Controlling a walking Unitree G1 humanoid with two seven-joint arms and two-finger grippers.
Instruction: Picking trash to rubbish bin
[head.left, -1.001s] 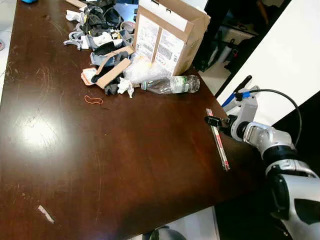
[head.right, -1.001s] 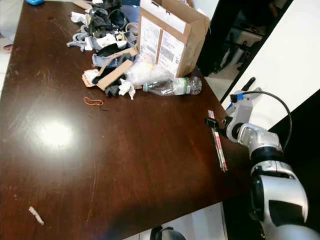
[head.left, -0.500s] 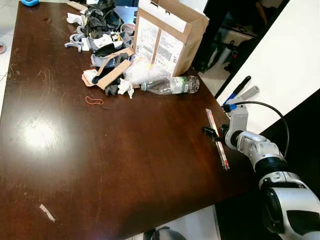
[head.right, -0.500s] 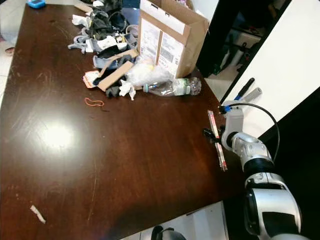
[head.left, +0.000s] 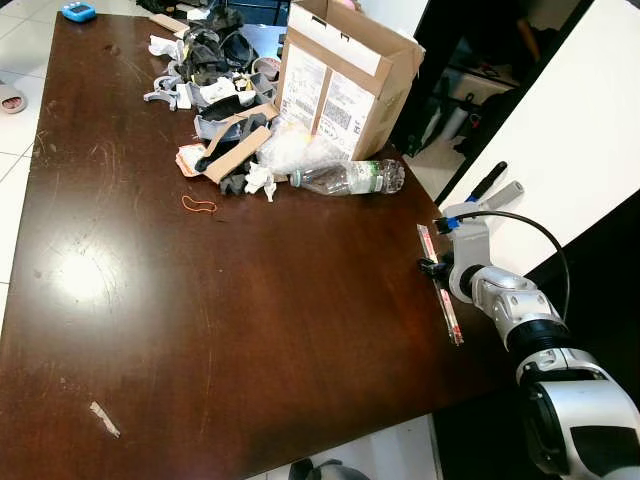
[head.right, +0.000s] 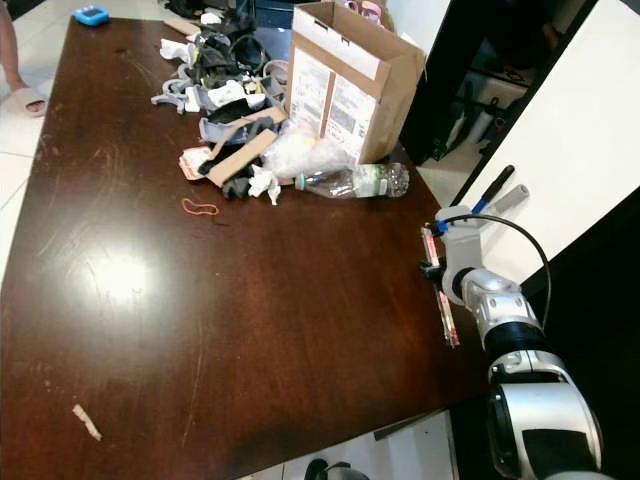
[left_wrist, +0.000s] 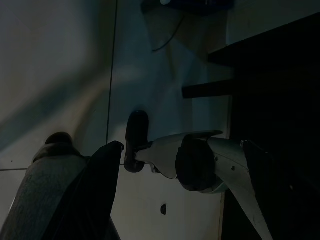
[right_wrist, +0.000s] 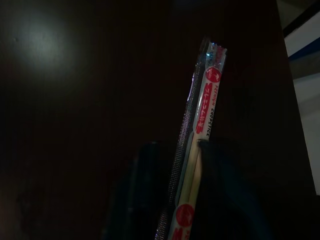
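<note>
Chopstick wrapper (head.left: 440, 284), long clear sleeve with red print, lies flat near table (head.left: 250, 300) edge, directly under right gripper (head.left: 430, 267). Since half second ago gripper has closed in from beside sleeve; wrist view now shows dark fingers either side of it. Means grasp imminent, not yet lifted. Fingers look parted around sleeve; grip not confirmed. Left gripper (left_wrist: 125, 150) hangs idle over floor, opening unclear. Cardboard box (head.left: 345, 75) well ahead of gripper, open, contents unclear; plastic bottle (head.left: 350, 177) lies against it.

1 bottle (head.left: 350, 177), 1 box (head.left: 343, 80), 1 wrapper (head.left: 439, 285)
</note>
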